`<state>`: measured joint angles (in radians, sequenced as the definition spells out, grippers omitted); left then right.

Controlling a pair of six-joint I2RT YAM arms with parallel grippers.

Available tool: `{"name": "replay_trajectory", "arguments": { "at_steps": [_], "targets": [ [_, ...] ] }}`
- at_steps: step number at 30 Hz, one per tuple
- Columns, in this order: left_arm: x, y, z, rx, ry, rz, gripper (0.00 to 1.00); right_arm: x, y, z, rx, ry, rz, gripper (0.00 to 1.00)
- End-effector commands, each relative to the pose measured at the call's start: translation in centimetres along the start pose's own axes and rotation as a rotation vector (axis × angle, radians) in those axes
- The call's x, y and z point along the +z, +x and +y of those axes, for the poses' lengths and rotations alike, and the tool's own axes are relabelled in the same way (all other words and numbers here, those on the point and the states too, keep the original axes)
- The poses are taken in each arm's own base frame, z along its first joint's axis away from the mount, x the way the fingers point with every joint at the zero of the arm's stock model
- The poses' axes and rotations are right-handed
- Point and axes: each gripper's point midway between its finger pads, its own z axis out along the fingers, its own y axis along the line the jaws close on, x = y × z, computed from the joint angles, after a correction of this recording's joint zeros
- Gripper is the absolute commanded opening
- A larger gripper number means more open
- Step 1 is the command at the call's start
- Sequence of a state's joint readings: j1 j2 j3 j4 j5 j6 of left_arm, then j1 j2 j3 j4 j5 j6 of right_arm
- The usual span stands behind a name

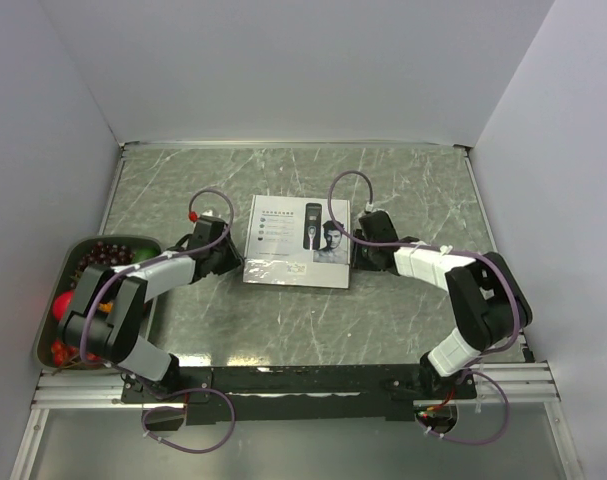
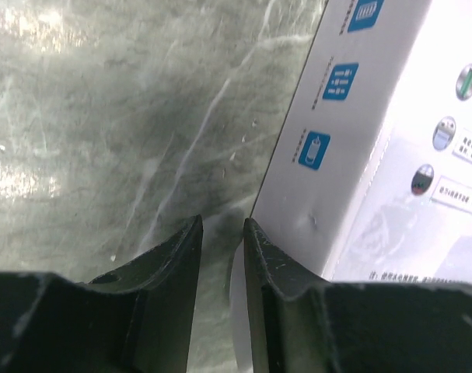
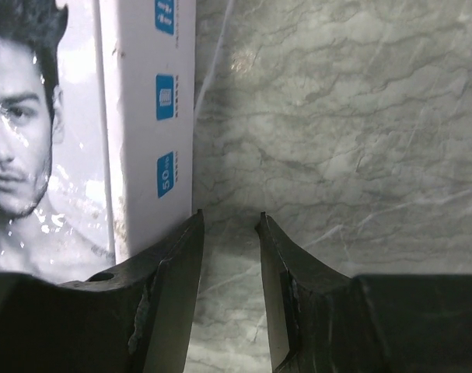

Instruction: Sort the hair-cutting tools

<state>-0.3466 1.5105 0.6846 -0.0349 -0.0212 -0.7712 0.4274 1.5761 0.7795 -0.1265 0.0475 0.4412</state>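
Observation:
No clipper, comb guard, cylindrical piece or cable other than those on my arms shows in any view; only a printed clipper appears on the flat white box (image 1: 283, 245) at the table's middle. My left gripper (image 1: 228, 262) is low at the box's left edge, slightly open, its right finger (image 2: 282, 264) against the box (image 2: 375, 194) with bare table in the gap (image 2: 222, 229). My right gripper (image 1: 358, 250) is low at the box's right edge, slightly open and empty (image 3: 229, 221), its left finger (image 3: 173, 264) beside the box's side wall (image 3: 142, 116).
A metal tray (image 1: 43, 320) at the left edge holds dark grapes (image 1: 103, 255) and red fruit (image 1: 63, 303). The grey marbled tabletop (image 1: 403, 190) is walled by white panels on three sides. Purple cables loop over both arms.

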Motion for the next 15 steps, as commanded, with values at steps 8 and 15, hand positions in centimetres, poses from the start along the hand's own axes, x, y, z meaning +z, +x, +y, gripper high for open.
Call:
{"name": "replay_trajectory", "arguments": {
  "at_steps": [8, 15],
  "targets": [
    [-1.6, 1.0, -1.9, -0.006, 0.12, 0.037, 0.33, -1.8, 0.3, 1.3, 0.012, -0.09, -0.003, 0.43],
    [-2.5, 1.5, -2.8, -0.014, 0.177, 0.062, 0.33, -2.4, 0.9, 1.9, 0.006, -0.131, 0.017, 0.43]
  ]
}}
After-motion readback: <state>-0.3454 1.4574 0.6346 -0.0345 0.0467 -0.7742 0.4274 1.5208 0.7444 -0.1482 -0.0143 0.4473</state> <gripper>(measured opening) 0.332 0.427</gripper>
